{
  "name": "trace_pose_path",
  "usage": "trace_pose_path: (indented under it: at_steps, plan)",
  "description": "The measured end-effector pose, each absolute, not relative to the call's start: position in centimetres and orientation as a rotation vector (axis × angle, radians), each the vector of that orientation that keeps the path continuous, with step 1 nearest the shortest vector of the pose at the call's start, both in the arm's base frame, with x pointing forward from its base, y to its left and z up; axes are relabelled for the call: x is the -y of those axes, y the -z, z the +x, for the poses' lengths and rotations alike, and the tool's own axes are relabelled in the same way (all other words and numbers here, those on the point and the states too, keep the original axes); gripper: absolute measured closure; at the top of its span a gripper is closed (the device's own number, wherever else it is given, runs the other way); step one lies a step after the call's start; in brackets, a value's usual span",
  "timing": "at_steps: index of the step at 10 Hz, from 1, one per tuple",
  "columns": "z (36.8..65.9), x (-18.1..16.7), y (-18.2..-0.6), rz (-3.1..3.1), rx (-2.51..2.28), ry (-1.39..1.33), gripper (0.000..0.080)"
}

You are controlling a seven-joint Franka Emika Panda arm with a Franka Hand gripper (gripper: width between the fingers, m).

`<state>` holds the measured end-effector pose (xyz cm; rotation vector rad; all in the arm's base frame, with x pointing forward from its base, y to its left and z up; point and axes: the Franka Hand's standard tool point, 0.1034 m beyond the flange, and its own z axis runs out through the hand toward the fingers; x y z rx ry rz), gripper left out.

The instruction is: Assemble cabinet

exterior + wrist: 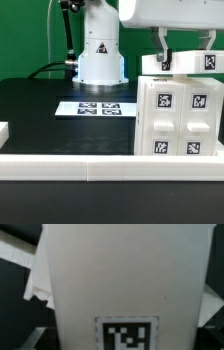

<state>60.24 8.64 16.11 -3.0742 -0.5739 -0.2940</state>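
I see the cabinet [178, 108] at frame right on the worktop [40, 110] | gripper [165, 60] closed on the sides of the separate white top piece above its body | rigid, light, slick plastic; I'd grip thin walls

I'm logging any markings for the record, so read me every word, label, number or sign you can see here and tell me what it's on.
No readable words, brand names or numbers.
Cabinet: square black-and-white fiducial tags, patterns only, no text.
Marker board: same kind of tags, no text.
Robot base: a small dark triangular sign, too small to read.
Wrist view: one tag on a white panel, blurred, no text.
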Motion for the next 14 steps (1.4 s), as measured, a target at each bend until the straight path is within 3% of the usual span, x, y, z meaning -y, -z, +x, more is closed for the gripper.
trace_pose_path:
  at_steps: [14]
  plan:
    - [60.47, -8.36, -16.01, -2.77, -1.103, 0.318, 0.0236]
